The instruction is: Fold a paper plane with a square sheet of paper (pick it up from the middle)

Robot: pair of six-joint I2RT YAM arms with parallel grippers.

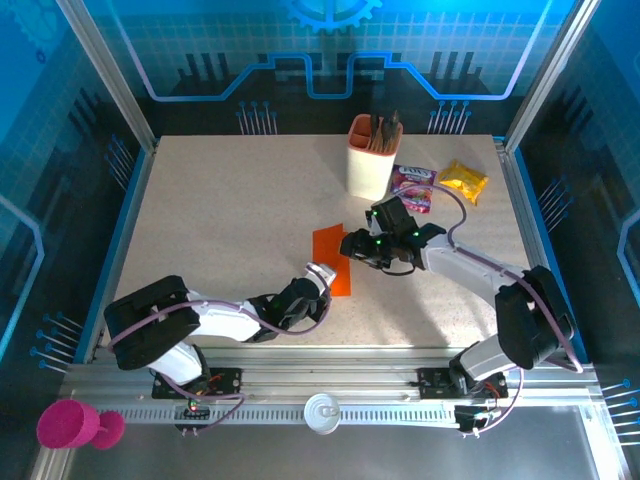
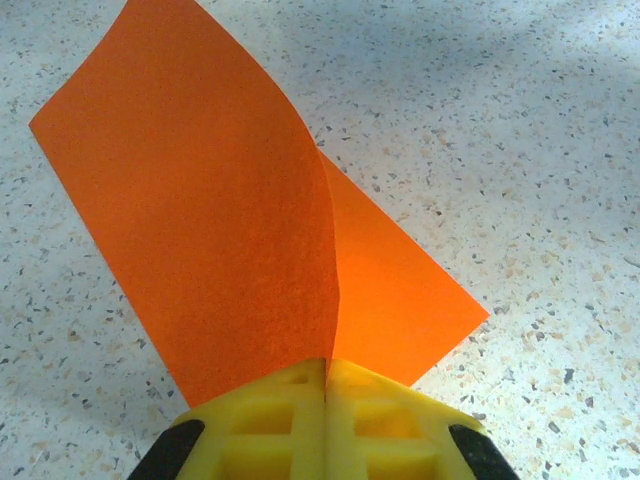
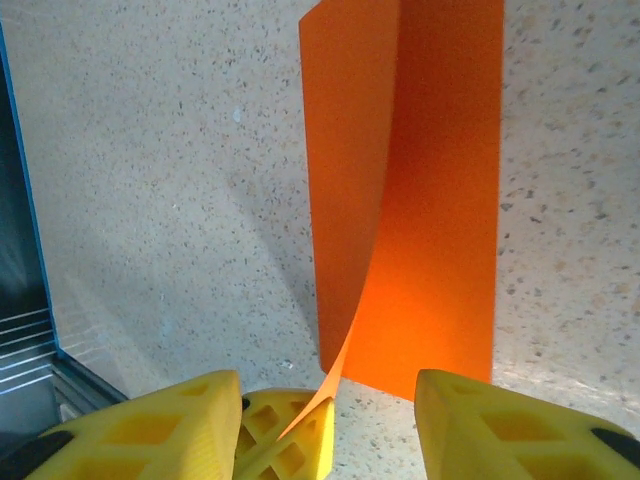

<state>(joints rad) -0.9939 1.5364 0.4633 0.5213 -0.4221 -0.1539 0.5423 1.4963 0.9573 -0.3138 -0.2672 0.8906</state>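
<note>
The square sheet of paper (image 1: 331, 246) is bright orange and lies mid-table, bent along its middle with one half standing up off the table. My left gripper (image 1: 318, 272) is shut on the sheet's near edge; in the left wrist view its yellow jaws (image 2: 325, 368) press together on the paper (image 2: 220, 220) at the bend. From the right side, my right gripper (image 1: 352, 246) faces the sheet. In the right wrist view it (image 3: 325, 425) stands open, with the pinched paper edge (image 3: 440, 230) and the left gripper's fingertips (image 3: 300, 445) between its fingers.
At the back right stands a peach cup (image 1: 370, 160) holding dark sticks, with a purple packet (image 1: 412, 187) and a yellow snack packet (image 1: 463, 181) beside it. The blue table border (image 3: 25, 250) runs along the left of the right wrist view. Bare speckled tabletop (image 1: 220, 220) lies to the left.
</note>
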